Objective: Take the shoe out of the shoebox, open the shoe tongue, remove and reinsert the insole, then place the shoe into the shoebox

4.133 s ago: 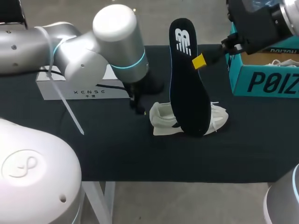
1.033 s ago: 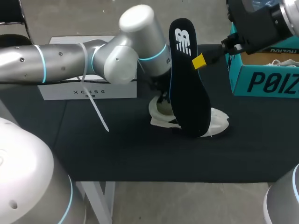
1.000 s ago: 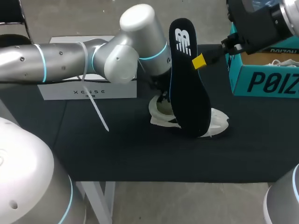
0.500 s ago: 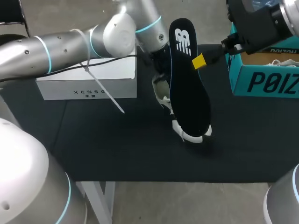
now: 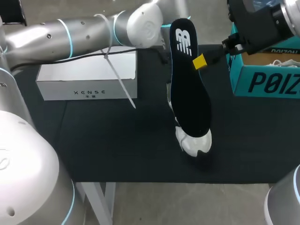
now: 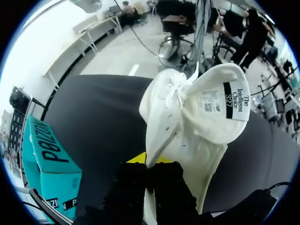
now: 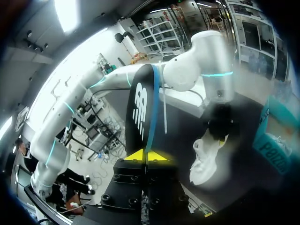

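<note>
The white shoe (image 5: pixel 193 140) hangs toe-down in the lower middle of the head view, heel end up and mostly hidden behind the insole (image 5: pixel 188 93). Its rounded toe shows just under the insole's lower end, close over the counter (image 5: pixel 117 145); I cannot tell whether it touches. In the left wrist view the left tool (image 6: pixel 149 161) pinches the shoe's upper edge between its fingers, one yellow tip showing beside the white fabric. The tongue (image 6: pixel 220 110) is folded outward ahead of the tool, its printed label facing the camera.

The black insole stands nearly upright in the centre of the head view, logo end at the top, slightly tilted so that its lower end lies further right. The right tool (image 5: pixel 199 61) grips it by the right edge near the top, fingers pressed on it from both sides. In the right wrist view the insole rises with its logo in view from between the yellow tips of that tool (image 7: pixel 146 155), with the shoe beyond it.

The teal shoebox (image 5: pixel 267 79) sits open at the right edge of the head view, well apart from the shoe. A white box (image 5: pixel 89 77) lies on the counter at the upper left. The left arm (image 5: pixel 84 35) crosses above it from the left, towards the top centre. The right arm (image 5: pixel 262 21) enters from the upper right corner.
</note>
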Available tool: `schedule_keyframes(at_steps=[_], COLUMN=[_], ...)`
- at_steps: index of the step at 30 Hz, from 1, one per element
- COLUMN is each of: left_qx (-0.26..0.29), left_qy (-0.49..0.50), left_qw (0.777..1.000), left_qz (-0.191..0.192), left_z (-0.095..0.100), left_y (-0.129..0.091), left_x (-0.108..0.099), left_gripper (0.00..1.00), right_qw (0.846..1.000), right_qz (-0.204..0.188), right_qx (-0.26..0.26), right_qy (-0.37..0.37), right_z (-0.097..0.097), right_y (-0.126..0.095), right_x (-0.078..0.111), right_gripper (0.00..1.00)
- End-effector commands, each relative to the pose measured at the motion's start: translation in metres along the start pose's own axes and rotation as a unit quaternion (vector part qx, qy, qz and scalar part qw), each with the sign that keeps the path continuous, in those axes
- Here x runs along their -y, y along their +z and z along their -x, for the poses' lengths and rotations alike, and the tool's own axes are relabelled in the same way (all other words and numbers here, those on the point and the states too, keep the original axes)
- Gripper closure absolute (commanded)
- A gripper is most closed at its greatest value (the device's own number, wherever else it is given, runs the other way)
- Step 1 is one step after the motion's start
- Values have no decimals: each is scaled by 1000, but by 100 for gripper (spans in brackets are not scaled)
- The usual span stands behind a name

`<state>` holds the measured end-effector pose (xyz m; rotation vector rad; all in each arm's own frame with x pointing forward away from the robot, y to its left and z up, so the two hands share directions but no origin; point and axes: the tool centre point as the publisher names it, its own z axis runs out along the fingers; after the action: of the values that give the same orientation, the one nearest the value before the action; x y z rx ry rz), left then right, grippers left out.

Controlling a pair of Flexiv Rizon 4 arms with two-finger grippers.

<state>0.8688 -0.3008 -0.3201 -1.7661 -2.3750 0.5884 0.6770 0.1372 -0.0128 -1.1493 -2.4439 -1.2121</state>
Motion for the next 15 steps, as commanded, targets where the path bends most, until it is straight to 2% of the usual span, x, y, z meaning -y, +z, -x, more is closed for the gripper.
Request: schedule_keyframes(at_steps=[1, 15], left_qx=[-30, -66], left_qy=[21, 63], left_qw=[999, 996], left_qz=[3, 3], left_z=[1, -2], left_y=[0, 31], left_x=[9, 32], left_gripper=[100, 100], right_qw=[1000, 1000], right_qz=[-2, -2], right_qx=[0, 0], right_qy=[1, 1], right_z=[0, 0], right_y=[2, 2], right_x=[-3, -3], right_gripper=[100, 100])
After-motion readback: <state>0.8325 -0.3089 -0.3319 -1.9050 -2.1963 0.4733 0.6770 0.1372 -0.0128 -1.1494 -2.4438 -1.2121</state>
